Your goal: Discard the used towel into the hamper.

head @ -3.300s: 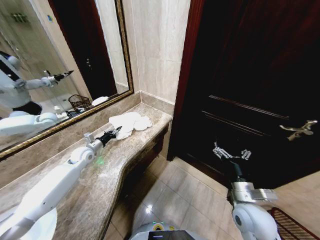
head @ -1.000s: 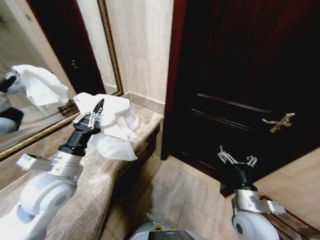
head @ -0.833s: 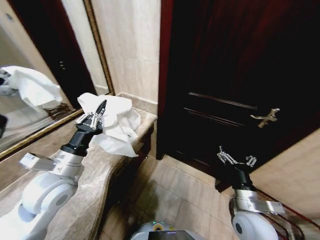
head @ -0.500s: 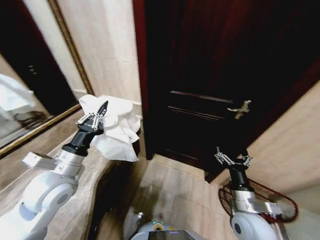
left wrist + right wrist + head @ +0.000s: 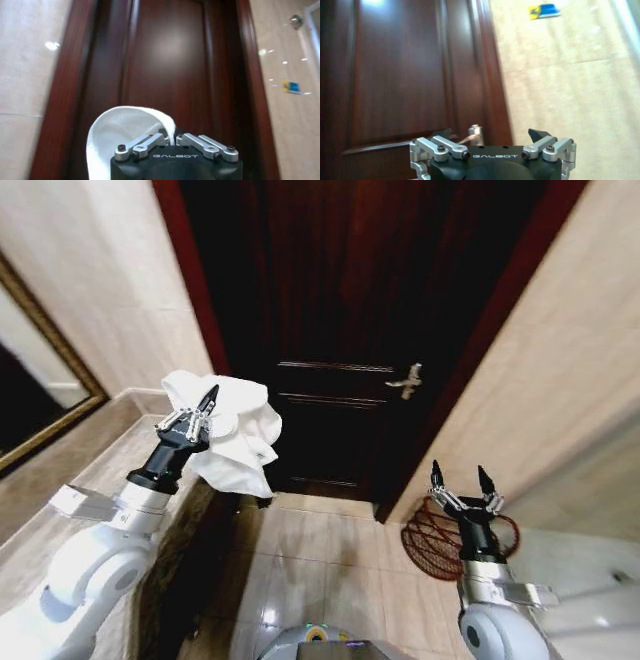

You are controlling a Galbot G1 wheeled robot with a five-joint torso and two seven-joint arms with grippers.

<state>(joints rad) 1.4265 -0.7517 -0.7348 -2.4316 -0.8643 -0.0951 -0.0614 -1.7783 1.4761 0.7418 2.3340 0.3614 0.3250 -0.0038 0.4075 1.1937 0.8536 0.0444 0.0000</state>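
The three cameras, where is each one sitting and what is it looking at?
Head view: up on the robot's head, looking forward and down at the dark door, the hamper on the floor, both arms, the towel in the left gripper.
Left wrist view: on the left wrist, facing the door past the left gripper's fingers pinching the towel.
Right wrist view: on the right wrist, facing door and tiled wall past the open right gripper.
Shared: the door.
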